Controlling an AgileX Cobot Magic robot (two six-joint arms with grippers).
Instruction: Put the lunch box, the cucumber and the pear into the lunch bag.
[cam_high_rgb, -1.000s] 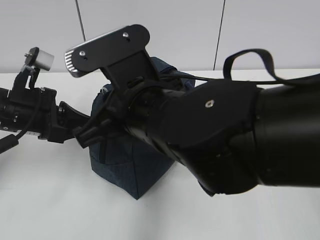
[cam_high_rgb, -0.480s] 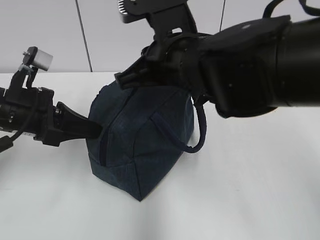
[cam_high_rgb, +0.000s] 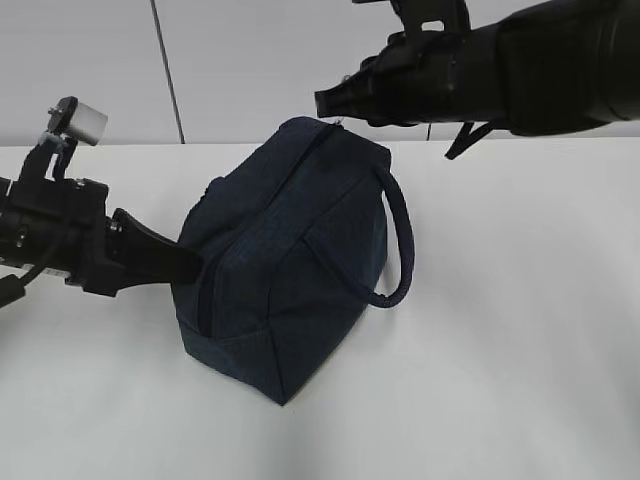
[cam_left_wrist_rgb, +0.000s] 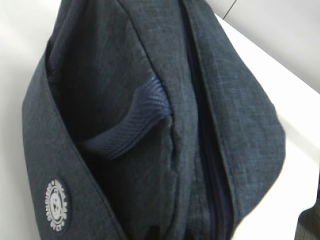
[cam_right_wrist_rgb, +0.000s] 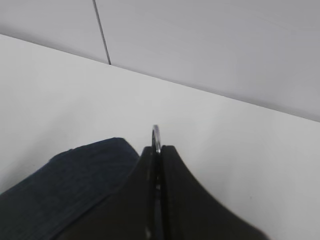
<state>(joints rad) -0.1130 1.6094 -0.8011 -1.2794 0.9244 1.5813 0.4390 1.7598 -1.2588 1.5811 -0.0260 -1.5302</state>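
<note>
The dark navy lunch bag (cam_high_rgb: 290, 260) stands in the middle of the white table, its loop handle (cam_high_rgb: 398, 250) hanging on the right side. My left gripper (cam_high_rgb: 190, 262) is at the bag's left end, its fingers closed to a wedge on the fabric. The left wrist view is filled by the bag (cam_left_wrist_rgb: 100, 165), with its zipper line (cam_left_wrist_rgb: 210, 165) showing. My right gripper (cam_high_rgb: 325, 103) is at the bag's top far corner, shut on the silver ring pull (cam_right_wrist_rgb: 156, 136). The lunch box, cucumber and pear are out of view.
The white table (cam_high_rgb: 520, 350) runs back to a pale wall with dark vertical seams (cam_high_rgb: 165, 70). The right arm (cam_high_rgb: 520, 70) reaches in from the upper right above the table. The left arm (cam_high_rgb: 50, 230) lies low along the left side.
My right arm has swung up and to the right, away from the camera, uncovering the bag and taking the ring pull to the bag's top corner. The left arm has stayed put.
</note>
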